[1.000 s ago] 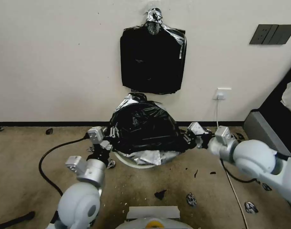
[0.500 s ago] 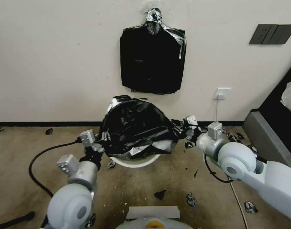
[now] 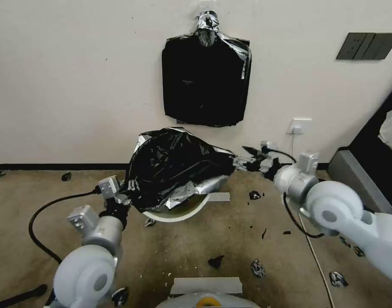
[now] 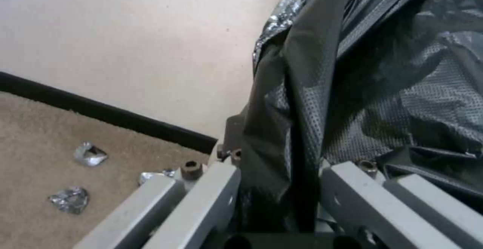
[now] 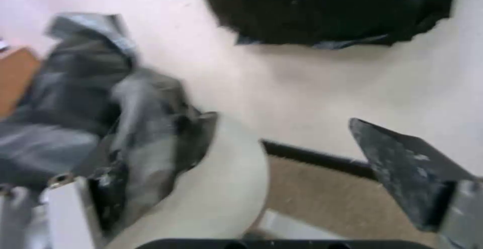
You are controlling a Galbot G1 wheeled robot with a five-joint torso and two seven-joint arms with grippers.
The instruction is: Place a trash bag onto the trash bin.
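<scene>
From the head camera I see the trash bin (image 3: 179,211) on the carpet below the bundle of black bags (image 3: 206,81) hung on the wall. The trash bag (image 3: 174,171) billows over the bin, covering most of its mouth, with the near rim bare. My left gripper (image 3: 129,188) sits at the bin's left side, clamped on the bag's edge. My right gripper (image 3: 247,160) hangs to the right of the bin, one finger still against the bag's edge, jaws spread with nothing between them.

On the left wrist camera, the bag (image 4: 352,90) runs down between the closed fingers (image 4: 211,196).

On the right wrist camera, the bin's wall (image 5: 221,192) shows pale, the bag (image 5: 100,102) draped over it, and one dark fingertip (image 5: 402,166) stands apart from the other.
</scene>
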